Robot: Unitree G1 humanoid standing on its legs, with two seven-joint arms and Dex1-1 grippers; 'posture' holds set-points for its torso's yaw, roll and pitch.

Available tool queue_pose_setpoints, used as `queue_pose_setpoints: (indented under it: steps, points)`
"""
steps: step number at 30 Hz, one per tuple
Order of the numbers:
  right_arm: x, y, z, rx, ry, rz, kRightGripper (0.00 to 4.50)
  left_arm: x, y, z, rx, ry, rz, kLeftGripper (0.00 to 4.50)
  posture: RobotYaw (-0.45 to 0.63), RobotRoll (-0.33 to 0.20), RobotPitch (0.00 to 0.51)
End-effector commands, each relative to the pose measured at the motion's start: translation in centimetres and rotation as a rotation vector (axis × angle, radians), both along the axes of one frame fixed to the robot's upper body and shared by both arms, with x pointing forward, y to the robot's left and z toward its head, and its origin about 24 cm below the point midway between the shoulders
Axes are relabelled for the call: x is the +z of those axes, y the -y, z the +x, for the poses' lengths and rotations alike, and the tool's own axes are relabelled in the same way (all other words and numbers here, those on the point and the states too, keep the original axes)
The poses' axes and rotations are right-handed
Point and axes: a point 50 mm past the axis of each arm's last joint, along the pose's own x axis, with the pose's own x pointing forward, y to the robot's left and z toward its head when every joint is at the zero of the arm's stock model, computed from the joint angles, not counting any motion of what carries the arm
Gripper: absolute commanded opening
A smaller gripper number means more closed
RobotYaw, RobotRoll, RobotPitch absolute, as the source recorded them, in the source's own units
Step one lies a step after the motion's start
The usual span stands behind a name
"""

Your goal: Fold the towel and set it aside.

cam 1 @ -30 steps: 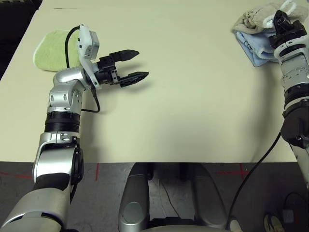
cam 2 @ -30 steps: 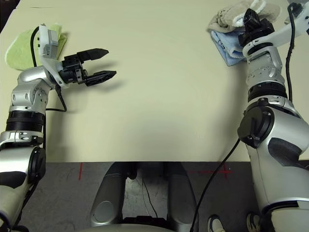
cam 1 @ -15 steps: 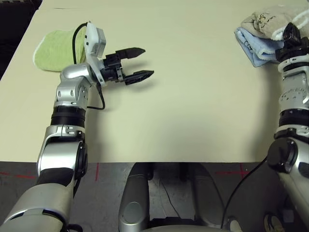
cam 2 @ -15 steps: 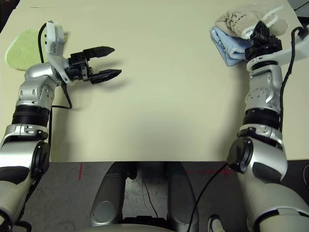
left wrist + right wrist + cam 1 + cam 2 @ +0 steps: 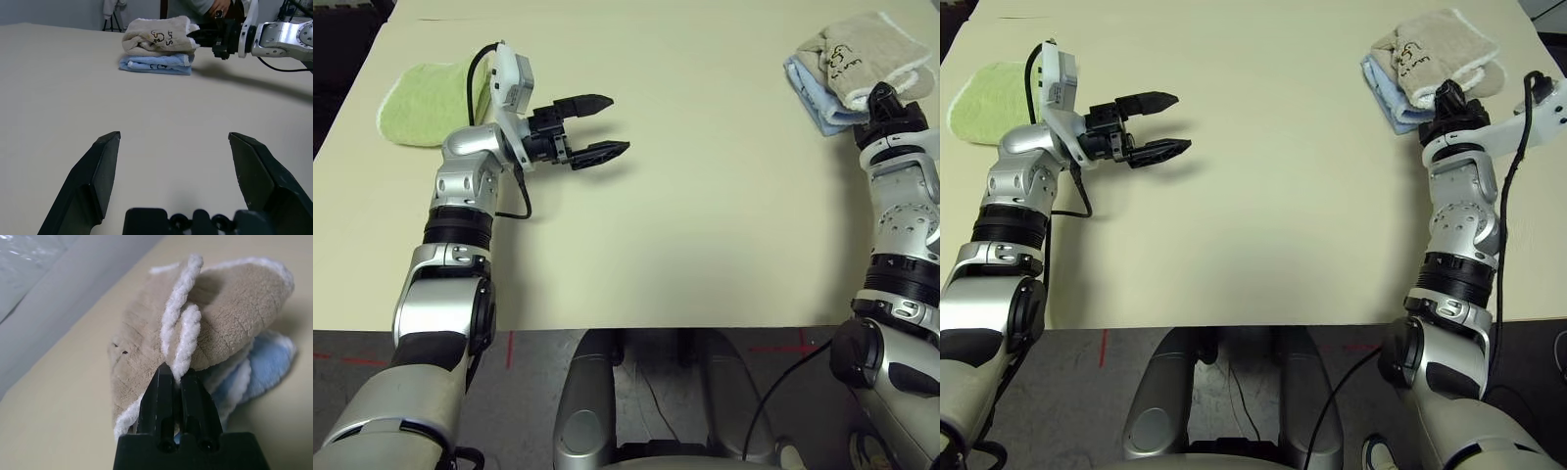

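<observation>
The beige towel (image 5: 852, 54) lies folded on top of a folded light blue towel (image 5: 815, 100) at the table's far right. Its white edging faces my right gripper (image 5: 879, 96), which is shut on it. In the right wrist view the right gripper (image 5: 176, 372) has its closed tips right at the towel's (image 5: 234, 318) white edge, with the edge pinched between them. My left gripper (image 5: 607, 125) hovers open over the bare table at the left, far from the towel (image 5: 156, 34) it faces.
A light green towel (image 5: 426, 98) lies flat at the table's far left, behind my left forearm. The cream table (image 5: 705, 215) stretches bare between the two arms. A person's grey clothing shows behind the table in the left wrist view.
My right gripper has drawn back towards me, from on top of the beige towel to its near edge, staying shut. The towel now lies flatter. The left arm shifted slightly to the right.
</observation>
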Motion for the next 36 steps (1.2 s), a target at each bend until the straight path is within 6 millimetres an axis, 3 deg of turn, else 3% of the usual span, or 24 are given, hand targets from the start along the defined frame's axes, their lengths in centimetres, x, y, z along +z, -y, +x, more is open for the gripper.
queue_pose_setpoints:
  steps: [1, 5, 8, 11, 18, 27, 32, 36]
  points:
    - [-0.1, 0.3, -0.7, -0.021, -0.005, 0.089, 0.03, 0.0, 0.1, -0.1, -0.014, 0.011, 0.021, 4.5, 0.02, 0.0, 0.315]
    - [-0.1, -0.1, -1.0, -0.027, -0.012, 0.199, 0.03, 0.1, 0.1, -0.1, -0.014, 0.011, 0.024, 4.5, 0.01, 0.0, 0.308]
    - [0.0, -0.8, -1.0, -0.004, -0.014, 0.324, 0.85, 0.2, 0.1, -0.1, -0.016, 0.014, 0.026, 4.5, 0.01, 0.0, 0.301]
    - [0.1, -1.3, -1.1, 0.027, -0.027, 0.43, 2.06, 0.2, 0.2, -0.1, -0.016, 0.015, 0.026, 4.5, 0.01, 0.0, 0.294]
    - [1.4, -1.6, -2.8, 0.123, 0.005, 0.425, 4.49, 0.0, -0.1, -0.2, -0.01, 0.002, 0.015, 4.5, 0.01, 0.0, 0.283]
    - [1.8, -4.4, -4.9, 0.4, -0.067, 0.251, 4.49, -0.1, -1.1, -0.3, 0.067, -0.023, -0.051, 4.5, 0.02, 0.0, 0.26]
    - [0.6, -6.0, -2.7, 0.436, -0.055, -0.096, 4.49, -1.0, -2.5, 0.8, 0.368, -0.055, -0.234, 4.5, 0.07, 0.0, 0.25]
    - [-0.8, -6.8, 0.2, 0.374, -0.027, -0.369, 4.49, -3.0, -4.6, 1.8, 0.728, -0.052, -0.317, 4.5, 0.11, 0.0, 0.247]
